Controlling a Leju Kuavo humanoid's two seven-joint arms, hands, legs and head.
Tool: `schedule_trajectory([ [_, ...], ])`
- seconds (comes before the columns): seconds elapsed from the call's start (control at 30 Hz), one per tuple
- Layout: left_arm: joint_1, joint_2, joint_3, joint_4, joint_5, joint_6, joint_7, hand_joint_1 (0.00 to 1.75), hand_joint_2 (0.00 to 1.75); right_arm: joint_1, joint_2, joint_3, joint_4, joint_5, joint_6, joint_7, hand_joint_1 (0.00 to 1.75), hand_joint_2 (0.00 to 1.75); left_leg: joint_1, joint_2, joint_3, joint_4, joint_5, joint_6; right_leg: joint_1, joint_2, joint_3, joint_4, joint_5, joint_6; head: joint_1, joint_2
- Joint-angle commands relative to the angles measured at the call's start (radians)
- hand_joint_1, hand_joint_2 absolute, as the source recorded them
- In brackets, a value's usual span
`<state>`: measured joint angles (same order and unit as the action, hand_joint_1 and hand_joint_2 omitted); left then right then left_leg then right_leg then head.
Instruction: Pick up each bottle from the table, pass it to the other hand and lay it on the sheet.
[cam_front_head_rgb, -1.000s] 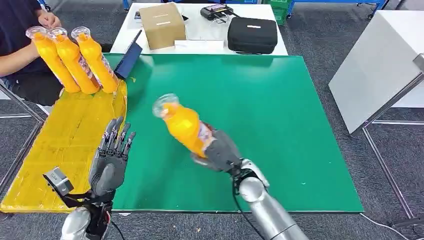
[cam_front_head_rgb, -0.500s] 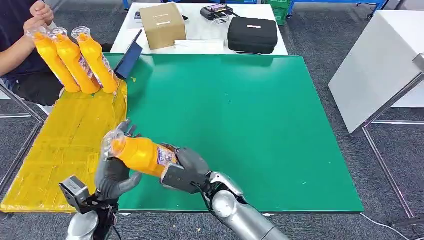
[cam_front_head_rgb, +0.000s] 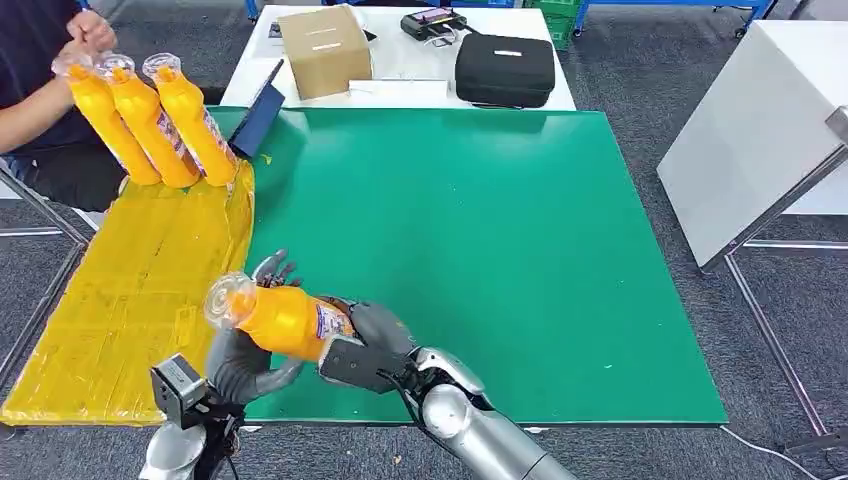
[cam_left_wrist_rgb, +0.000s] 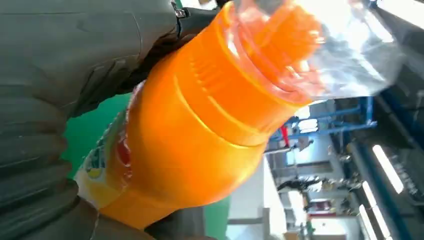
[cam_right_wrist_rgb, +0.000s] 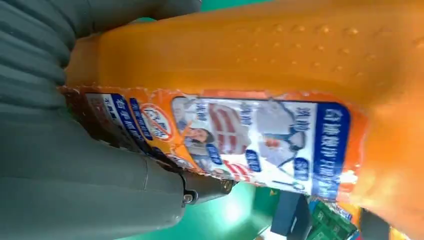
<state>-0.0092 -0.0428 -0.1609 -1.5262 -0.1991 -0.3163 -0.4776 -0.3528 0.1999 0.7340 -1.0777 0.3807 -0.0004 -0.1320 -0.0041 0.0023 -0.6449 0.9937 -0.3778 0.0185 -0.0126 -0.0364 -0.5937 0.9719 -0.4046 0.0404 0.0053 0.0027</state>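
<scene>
Green counter (cam_front_head_rgb: 500, 250) underfoot, yellow sheet (cam_front_head_rgb: 130, 290) along its left edge. At the near edge, bottle (cam_front_head_rgb: 285, 318) carried lying almost level, cap end pointing left over the sheet's border, base clamped in right hand (cam_front_head_rgb: 365, 350), left hand (cam_front_head_rgb: 245, 355) cupped under neck end, fingers spread open behind it. Farther back, three bottles (cam_front_head_rgb: 150, 120) leaning together at the sheet's far end, a person (cam_front_head_rgb: 40, 90) beside them.
</scene>
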Motion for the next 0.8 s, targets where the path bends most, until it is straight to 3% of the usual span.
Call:
schedule_trajectory([
  [0.03,-0.02,0.068,-0.101,0.143,-0.036,-0.022,0.007,0.0,1.75,-0.094,0.006,0.065,0.056,-0.01,0.012,-0.001,1.75,1.75,0.0,0.003,0.005,0.0,-0.002,-0.001,0.0,0.005,0.004,0.0,-0.002,-0.001,0.0,0.0],
  [0.37,-0.02,0.072,-0.11,0.142,-0.042,-0.022,0.011,0.0,1.75,-0.1,0.01,0.071,0.062,-0.014,0.013,-0.001,1.75,1.75,0.001,0.002,0.004,0.0,-0.003,-0.001,0.0,0.004,0.004,0.0,-0.002,-0.001,0.001,0.0],
  [0.4,-0.017,0.072,-0.111,0.142,-0.042,-0.022,0.009,0.1,1.75,-0.101,0.013,0.072,0.062,-0.014,0.013,-0.001,1.75,1.75,0.0,0.002,0.003,0.0,-0.002,-0.001,0.0,0.004,0.003,0.0,-0.001,-0.001,0.0,0.0],
  [0.43,-0.014,0.073,-0.111,0.143,-0.042,-0.022,0.009,1.75,1.75,-0.1,0.013,0.072,0.062,-0.014,0.013,-0.001,1.75,1.75,0.001,0.002,0.006,0.001,-0.004,-0.002,0.0,0.005,0.005,0.0,-0.003,-0.002,0.0,0.0],
  [0.8,0.003,0.065,-0.09,0.123,-0.031,-0.019,0.0,1.75,1.75,-0.108,0.018,0.084,0.094,-0.024,0.015,-0.011,1.75,1.75,0.0,0.003,0.004,0.0,-0.002,-0.001,0.0,0.005,0.003,0.0,-0.002,-0.001,0.001,0.0],
])
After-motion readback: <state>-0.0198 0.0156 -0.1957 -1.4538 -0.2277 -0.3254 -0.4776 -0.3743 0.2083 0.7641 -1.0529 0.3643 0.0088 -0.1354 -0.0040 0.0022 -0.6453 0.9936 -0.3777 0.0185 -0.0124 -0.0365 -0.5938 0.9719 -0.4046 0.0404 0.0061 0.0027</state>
